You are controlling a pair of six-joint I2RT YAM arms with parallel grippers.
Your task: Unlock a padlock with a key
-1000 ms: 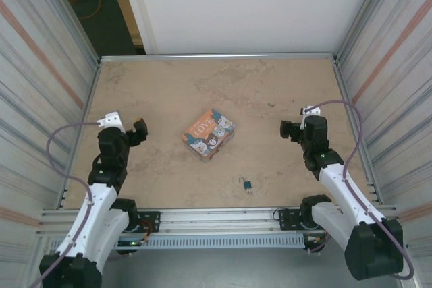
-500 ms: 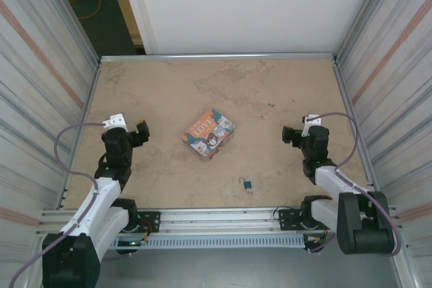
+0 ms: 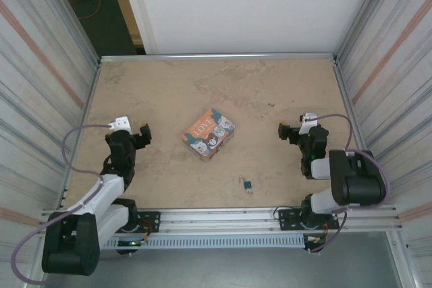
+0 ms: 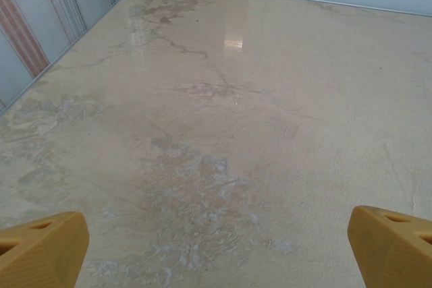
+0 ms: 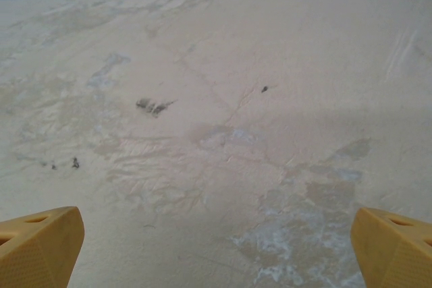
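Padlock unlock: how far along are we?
Done: nothing visible. The padlock lies on the table near its front edge, the pale speck beside it likely the key. In hand: nothing; left gripper and right gripper open, empty. Remaining: grasp, insert, turn.

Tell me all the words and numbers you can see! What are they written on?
"LOVE": on the top of the orange-and-blue box with the cartoon animals, seen from the top camera.
Any other print on the box: too small and blurred to read.
The padlock: too tiny to tell if anything is written on it.
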